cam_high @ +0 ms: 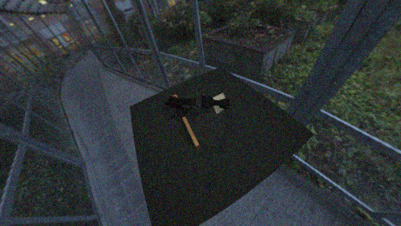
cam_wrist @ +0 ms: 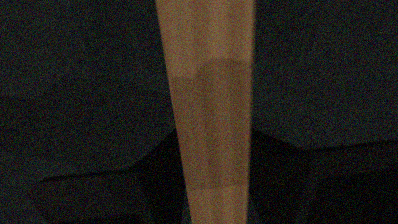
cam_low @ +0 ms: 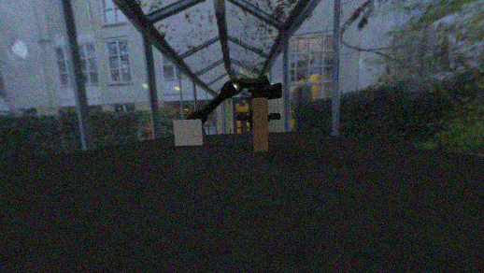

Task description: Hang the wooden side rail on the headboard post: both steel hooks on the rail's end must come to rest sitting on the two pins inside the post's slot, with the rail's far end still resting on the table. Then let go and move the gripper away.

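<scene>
The wooden side rail (cam_high: 190, 132) (cam_wrist: 212, 110) slopes across the table in the top view, its middle hidden under the arm. In the wrist view it runs top to bottom between the dark fingers. My gripper (cam_high: 179, 110) (cam_wrist: 206, 126) is shut on the rail. A small orange-brown wooden bit (cam_high: 175, 95) shows just beyond the arm; which part it is, I cannot tell. An upright-looking wooden piece (cam_low: 260, 125) hides the middle of the gripper in the exterior view; post or rail, I cannot tell. The hooks, slot and pins are not visible.
A pale block (cam_high: 219, 97) (cam_low: 188, 133) stands beside the arm's base, partly behind the arm in the top view. The dark arm (cam_high: 199, 101) (cam_low: 217, 104) reaches from there to the rail. The dark table top (cam_high: 240, 155) (cam_low: 234, 201) lies beneath everything, dim and grainy.
</scene>
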`<state>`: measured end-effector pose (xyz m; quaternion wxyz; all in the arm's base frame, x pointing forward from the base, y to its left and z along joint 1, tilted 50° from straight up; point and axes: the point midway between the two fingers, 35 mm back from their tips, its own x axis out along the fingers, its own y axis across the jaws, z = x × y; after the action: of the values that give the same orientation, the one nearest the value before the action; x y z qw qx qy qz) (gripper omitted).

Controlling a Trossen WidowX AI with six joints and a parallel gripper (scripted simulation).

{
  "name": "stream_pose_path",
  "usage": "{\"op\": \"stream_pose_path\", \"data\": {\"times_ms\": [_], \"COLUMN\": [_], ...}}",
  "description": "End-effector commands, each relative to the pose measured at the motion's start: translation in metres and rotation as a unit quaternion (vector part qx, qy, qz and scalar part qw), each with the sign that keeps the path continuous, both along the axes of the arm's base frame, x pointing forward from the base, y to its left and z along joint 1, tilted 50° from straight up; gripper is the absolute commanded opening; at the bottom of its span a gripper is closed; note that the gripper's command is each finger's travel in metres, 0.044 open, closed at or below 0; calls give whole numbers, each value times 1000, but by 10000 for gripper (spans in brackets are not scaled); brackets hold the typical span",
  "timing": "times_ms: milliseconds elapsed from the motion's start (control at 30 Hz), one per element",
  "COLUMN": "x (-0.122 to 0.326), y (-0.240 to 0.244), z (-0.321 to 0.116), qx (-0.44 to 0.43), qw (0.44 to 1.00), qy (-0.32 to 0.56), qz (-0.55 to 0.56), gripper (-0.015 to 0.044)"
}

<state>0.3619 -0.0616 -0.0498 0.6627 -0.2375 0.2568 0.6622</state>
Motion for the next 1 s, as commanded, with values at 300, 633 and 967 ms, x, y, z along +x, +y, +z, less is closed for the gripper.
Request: {"op": "stream_pose_path", "data": {"times_ms": [300,633,967], "x": [1,-1,0], "y": [-6,-7,-7], "z": [-1,-1,-3], "qx": [-1,-2,-2], "qw": [1000,1000,1000], "qy": [-2,-2,-2], "qz": [-5,-5,-5], "gripper": [0,0,0]}}
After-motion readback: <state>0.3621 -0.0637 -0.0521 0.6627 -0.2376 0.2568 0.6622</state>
